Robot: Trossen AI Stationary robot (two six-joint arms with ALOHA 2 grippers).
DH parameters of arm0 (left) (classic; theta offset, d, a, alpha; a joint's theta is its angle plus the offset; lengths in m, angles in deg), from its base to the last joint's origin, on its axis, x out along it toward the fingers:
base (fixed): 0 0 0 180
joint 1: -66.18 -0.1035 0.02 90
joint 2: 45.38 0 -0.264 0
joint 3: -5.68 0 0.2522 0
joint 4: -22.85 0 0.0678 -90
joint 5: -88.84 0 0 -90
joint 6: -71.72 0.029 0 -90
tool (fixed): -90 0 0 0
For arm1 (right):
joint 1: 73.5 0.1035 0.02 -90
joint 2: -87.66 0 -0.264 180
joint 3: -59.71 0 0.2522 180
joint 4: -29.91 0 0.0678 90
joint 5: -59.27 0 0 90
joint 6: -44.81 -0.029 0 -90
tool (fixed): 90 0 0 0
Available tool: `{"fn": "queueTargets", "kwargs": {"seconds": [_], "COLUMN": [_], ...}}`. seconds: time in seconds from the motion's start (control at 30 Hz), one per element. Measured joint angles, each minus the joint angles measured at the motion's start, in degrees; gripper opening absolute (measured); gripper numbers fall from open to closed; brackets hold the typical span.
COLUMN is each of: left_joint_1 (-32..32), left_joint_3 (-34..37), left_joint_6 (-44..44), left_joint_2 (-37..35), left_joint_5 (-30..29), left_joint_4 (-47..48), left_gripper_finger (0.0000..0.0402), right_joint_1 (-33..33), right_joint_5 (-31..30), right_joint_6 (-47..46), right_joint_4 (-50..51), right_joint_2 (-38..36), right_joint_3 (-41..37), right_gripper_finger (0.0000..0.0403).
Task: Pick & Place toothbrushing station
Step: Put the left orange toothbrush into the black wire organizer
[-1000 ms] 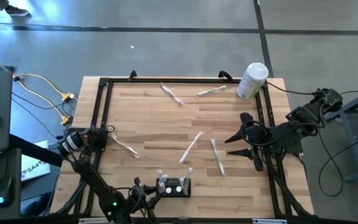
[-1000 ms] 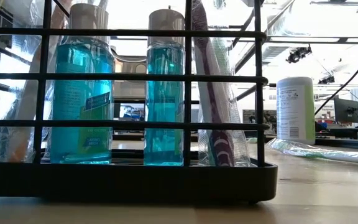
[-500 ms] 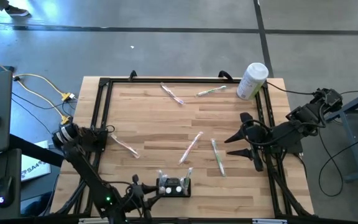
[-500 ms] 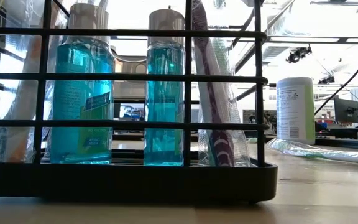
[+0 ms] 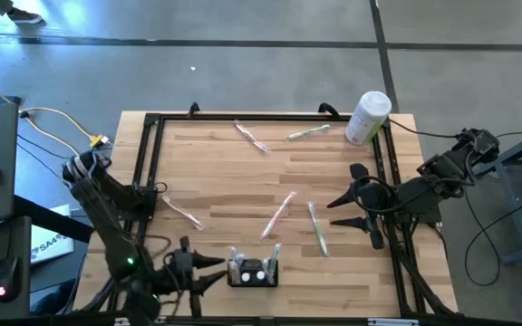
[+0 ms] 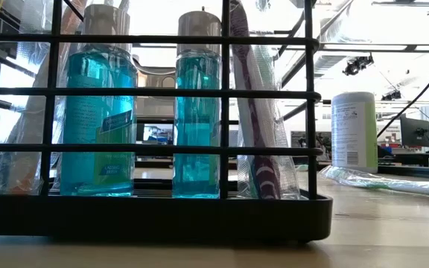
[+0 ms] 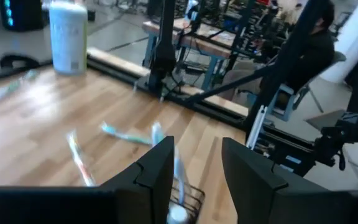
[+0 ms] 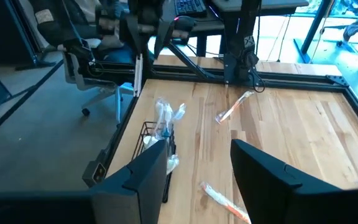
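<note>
My left tool hovers beside the station; my right tool waits over the right side.

The small black wire-frame toothbrushing station (image 5: 254,271) sits at the near edge of the pale wooden worktop (image 5: 225,172), holding blue bottles and a wrapped toothbrush. My left tool (image 5: 214,269) is just beside it, fingers spread and empty. My right tool (image 5: 336,212) hangs over the worktop's right side, also parted and holding nothing. A tall white cylindrical container (image 5: 368,118) stands at the far right corner, well apart.
</note>
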Motion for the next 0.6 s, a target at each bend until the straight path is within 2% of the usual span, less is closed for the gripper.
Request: {"fn": "queueTargets", "kwargs": {"seconds": [0.1, 0.17, 0.3, 0.4, 0.5, 0.6], "left_joint_1": [0.0, 0.0, 0.0, -0.02, -0.07, -2.09], "left_joint_3": [0.0, 0.0, 0.02, -0.02, 0.06, 0.01], "left_joint_6": [4.57, 2.39, -20.14, -35.27, -48.1, -56.26], "left_joint_2": [-4.11, -7.01, -15.15, -20.16, -23.57, -26.32], "left_joint_5": [0.82, 0.93, 1.14, 3.55, 10.1, 20.16], "left_joint_4": [0.74, 3.27, 17.83, 30.7, 41.41, 49.36], "left_gripper_finger": [0.0134, 0.0134, 0.0134, 0.0134, 0.0134, 0.0134], "right_joint_1": [0.04, 0.02, -0.75, -2.28, -3.62, -4.09], "right_joint_5": [-2.0, -3.59, -5.7, -5.68, -5.68, -5.62], "right_joint_6": [1.1, 1.6, 1.29, 0.34, -1.02, -3.02], "right_joint_4": [0.02, 0.02, 0.0, -0.19, -0.17, -0.18], "right_joint_2": [0.0, 0.0, 0.0, 0.0, 0.0, 0.0], "right_joint_3": [0.0, 0.0, 0.0, 0.0, 0.0, 0.0], "right_gripper_finger": [0.0171, 0.0171, 0.0171, 0.0171, 0.0171, 0.0171]}}
